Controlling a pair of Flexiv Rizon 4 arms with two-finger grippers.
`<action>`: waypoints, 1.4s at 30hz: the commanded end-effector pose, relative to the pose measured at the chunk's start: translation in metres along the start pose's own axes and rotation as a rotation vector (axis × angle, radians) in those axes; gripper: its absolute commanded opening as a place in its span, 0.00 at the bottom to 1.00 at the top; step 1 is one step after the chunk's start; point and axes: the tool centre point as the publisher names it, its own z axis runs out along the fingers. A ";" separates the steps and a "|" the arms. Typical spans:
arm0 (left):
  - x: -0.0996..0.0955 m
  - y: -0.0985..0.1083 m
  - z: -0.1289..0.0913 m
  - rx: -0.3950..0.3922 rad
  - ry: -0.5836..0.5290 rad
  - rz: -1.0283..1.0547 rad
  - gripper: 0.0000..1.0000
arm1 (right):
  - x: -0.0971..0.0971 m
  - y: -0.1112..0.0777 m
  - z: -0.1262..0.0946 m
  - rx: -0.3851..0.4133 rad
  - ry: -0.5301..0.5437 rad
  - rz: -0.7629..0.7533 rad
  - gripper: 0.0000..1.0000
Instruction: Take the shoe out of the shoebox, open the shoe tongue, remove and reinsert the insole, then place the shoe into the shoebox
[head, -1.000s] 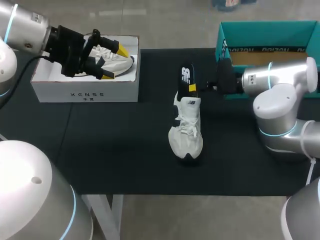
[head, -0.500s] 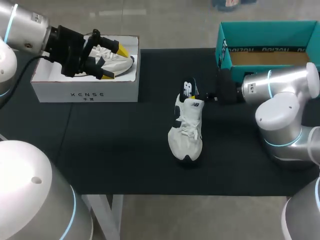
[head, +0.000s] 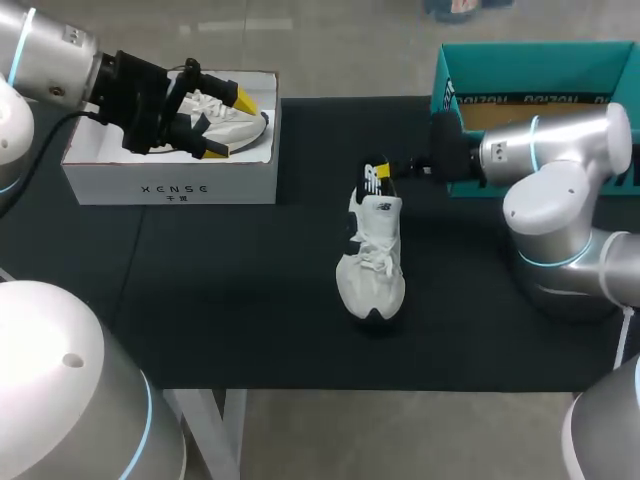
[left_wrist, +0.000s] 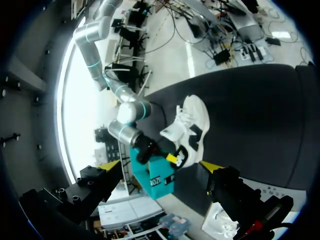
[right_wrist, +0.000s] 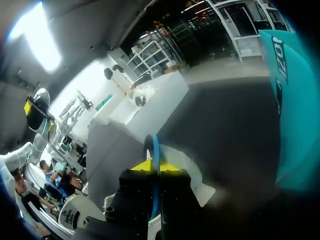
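A white shoe with black accents lies mid-table, toe toward the front edge. A dark insole sticks up out of its heel opening. My right gripper is shut on the insole's upper end. In the right wrist view the thin insole stands edge-on between the yellow fingertips, with the shoe under them. My left gripper hangs open over the white shoebox at the back left. The left wrist view has the shoe far ahead of its open gripper.
A second white shoe lies inside the white shoebox. A teal box stands at the back right, close behind my right arm; it shows beside the gripper as a teal wall. Black mat covers the table.
The insole has gone down from standing tall above the heel to sitting lower in the shoe. My right gripper is at about the same height as before. The left arm has not moved.
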 end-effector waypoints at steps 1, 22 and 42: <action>0.000 -0.001 0.000 -0.002 0.002 0.000 1.00 | 0.007 -0.020 -0.002 0.007 -0.016 0.003 0.00; 0.000 -0.001 0.000 -0.002 0.002 0.000 1.00 | 0.017 -0.032 -0.006 0.046 -0.041 0.008 1.00; 0.000 -0.001 0.000 -0.002 0.002 0.000 1.00 | 0.027 -0.014 -0.017 0.081 -0.276 -0.005 0.00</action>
